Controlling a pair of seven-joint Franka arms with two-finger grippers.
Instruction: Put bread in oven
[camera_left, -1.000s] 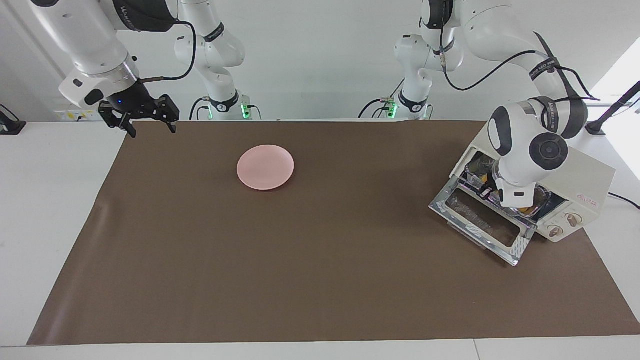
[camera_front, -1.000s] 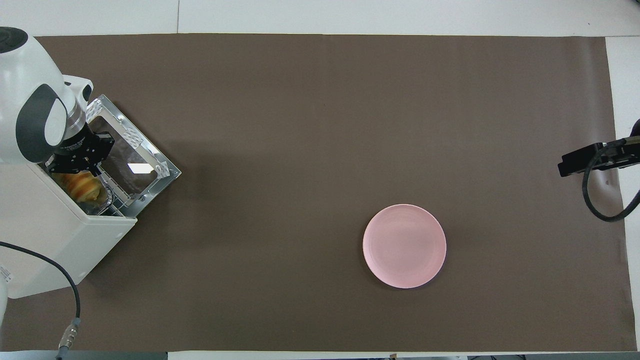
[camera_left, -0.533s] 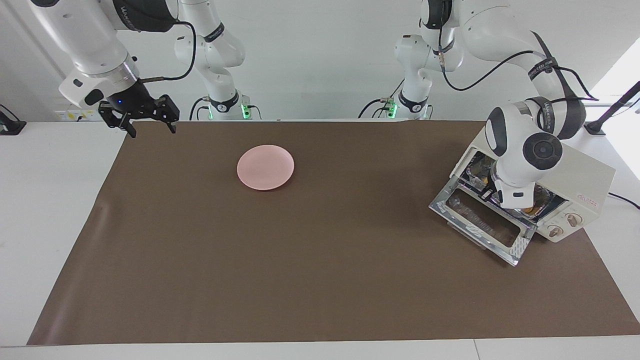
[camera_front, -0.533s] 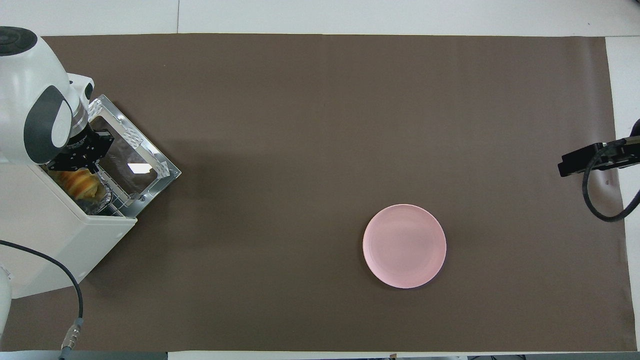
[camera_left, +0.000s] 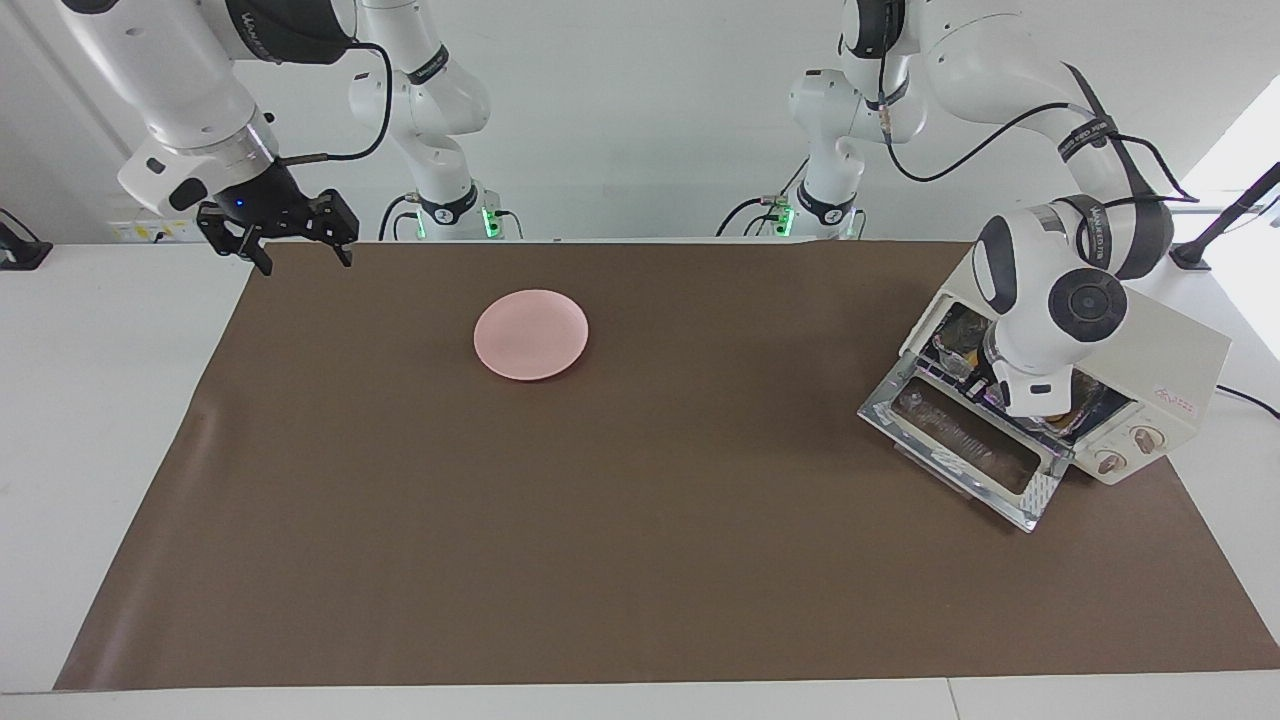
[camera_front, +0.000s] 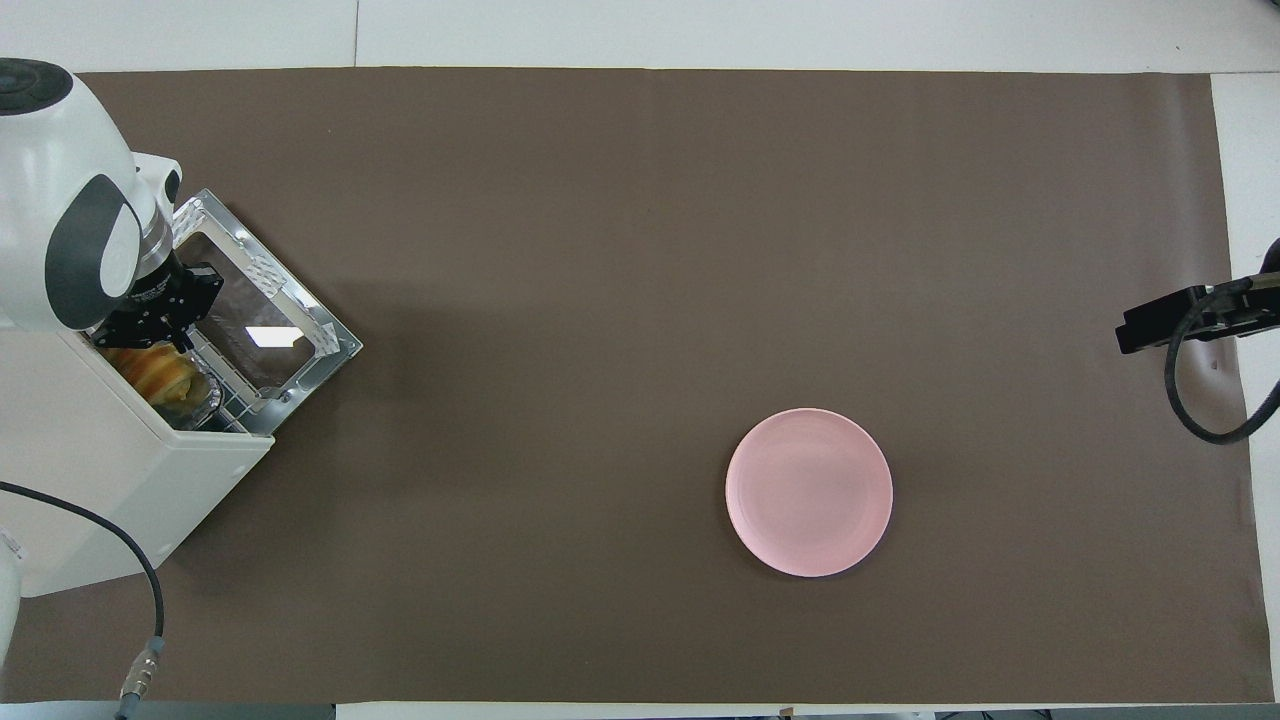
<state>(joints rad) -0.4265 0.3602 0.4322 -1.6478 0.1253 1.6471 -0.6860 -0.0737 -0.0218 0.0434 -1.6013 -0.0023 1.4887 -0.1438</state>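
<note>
The cream-white oven (camera_left: 1185, 355) (camera_front: 110, 480) stands at the left arm's end of the table, its glass door (camera_left: 962, 447) (camera_front: 262, 322) dropped open. The golden ridged bread (camera_front: 158, 372) lies inside on a silver foil tray (camera_front: 207, 399); only a sliver of the bread (camera_left: 1050, 421) shows in the facing view. My left gripper (camera_front: 145, 340) reaches down into the oven's mouth right at the bread, and its wrist hides whether it still holds the loaf. My right gripper (camera_left: 300, 258) waits open in the air over the mat's edge at the right arm's end.
A round pink plate (camera_left: 531, 334) (camera_front: 808, 491) lies bare on the brown mat (camera_left: 600, 520), toward the right arm's end. The open oven door juts out over the mat. A black cable (camera_front: 110, 540) runs beside the oven.
My left wrist has shifted slightly at the oven's mouth, and the bread sits about where it was. The right arm has not moved.
</note>
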